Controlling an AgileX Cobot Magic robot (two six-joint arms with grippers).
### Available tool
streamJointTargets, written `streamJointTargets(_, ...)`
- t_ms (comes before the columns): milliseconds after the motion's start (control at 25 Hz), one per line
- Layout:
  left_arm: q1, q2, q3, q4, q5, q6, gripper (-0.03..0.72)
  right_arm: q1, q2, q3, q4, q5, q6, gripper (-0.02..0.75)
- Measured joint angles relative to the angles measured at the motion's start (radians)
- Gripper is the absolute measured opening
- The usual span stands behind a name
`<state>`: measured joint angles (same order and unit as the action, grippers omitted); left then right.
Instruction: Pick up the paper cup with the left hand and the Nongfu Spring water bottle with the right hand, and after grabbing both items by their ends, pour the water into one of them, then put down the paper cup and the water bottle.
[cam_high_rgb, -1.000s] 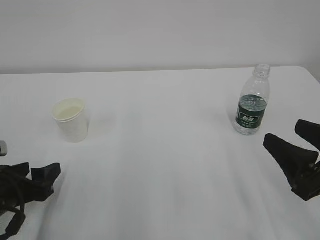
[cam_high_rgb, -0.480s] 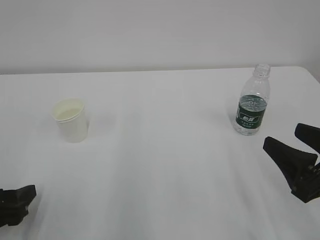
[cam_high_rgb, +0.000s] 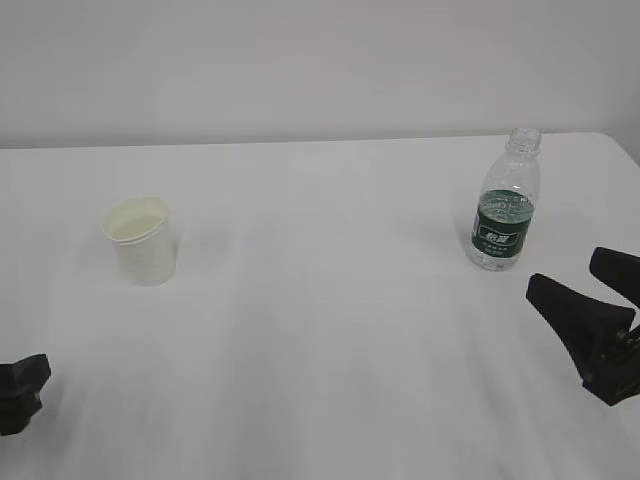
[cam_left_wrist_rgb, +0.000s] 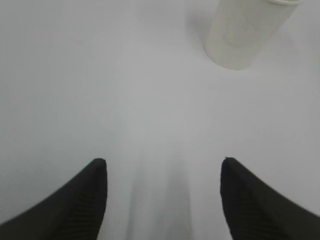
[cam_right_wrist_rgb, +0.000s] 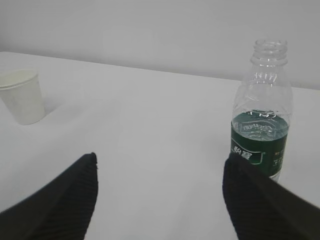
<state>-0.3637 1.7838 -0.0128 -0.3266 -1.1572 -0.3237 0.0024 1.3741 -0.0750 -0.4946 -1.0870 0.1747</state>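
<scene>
The white paper cup (cam_high_rgb: 142, 240) stands upright on the left of the table, also seen in the left wrist view as the cup (cam_left_wrist_rgb: 243, 32) at the top right and small in the right wrist view (cam_right_wrist_rgb: 22, 96). The uncapped Nongfu Spring water bottle (cam_high_rgb: 505, 204) stands upright at the right, its green label and some water showing (cam_right_wrist_rgb: 262, 132). My left gripper (cam_left_wrist_rgb: 163, 162) is open and empty, well short of the cup; only one tip (cam_high_rgb: 22, 390) shows at the lower left. My right gripper (cam_high_rgb: 588, 275) is open and empty, in front of the bottle, apart from it.
The white table (cam_high_rgb: 330, 330) runs to a pale wall (cam_high_rgb: 300, 60) at the back. Its right rear corner (cam_high_rgb: 612, 140) lies just behind the bottle.
My left gripper has drawn back toward the lower left edge, away from the cup, and its jaws have narrowed slightly. The right gripper, cup and bottle have barely moved.
</scene>
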Motion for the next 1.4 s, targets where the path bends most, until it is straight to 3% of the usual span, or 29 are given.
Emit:
streamJointTargets(760, 0.000, -0.061, -0.196, 0.004, 0.000, 0.000, 0.482, 0.000, 0.000, -0.006, 0.028, 0.000, 0.002, 0.592)
streamJointTargets(1400, 0.000, -0.215, -0.220, 0.070, 0.000, 0.115, 0.480, 0.000, 0.000, -0.135, 0.026, 0.051, 0.085, 0.592)
